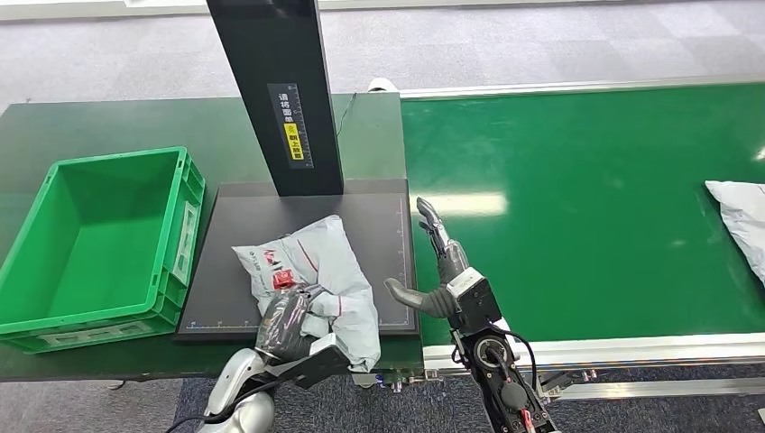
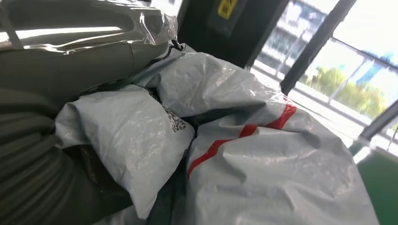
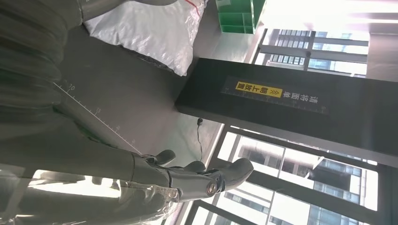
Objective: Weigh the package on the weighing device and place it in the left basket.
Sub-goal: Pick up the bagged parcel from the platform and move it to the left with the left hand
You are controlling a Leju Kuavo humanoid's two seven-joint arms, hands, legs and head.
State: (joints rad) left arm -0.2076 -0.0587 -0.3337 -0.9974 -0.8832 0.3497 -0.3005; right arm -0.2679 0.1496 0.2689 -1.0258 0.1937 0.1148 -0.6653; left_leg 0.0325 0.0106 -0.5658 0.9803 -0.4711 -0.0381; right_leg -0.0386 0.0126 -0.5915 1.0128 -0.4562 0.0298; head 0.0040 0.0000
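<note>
One package (image 1: 316,262) under left hand (image 1: 289,325) fingers clamped; right hand (image 1: 442,271) fingers apart.

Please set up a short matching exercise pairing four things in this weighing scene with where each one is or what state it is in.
Things:
1. package
2. left hand
3. right hand
4. green basket

States:
a. open, at the platform's right edge
b. lying on the dark weighing platform
c. empty, left of the platform
d. gripping the package's near end

Pairs: 1-b, 2-d, 3-a, 4-c

Package (image 1: 316,262) on scale (image 1: 379,216), basket (image 1: 185,225) left (conveyor (image 1: 586,180) right)
</note>
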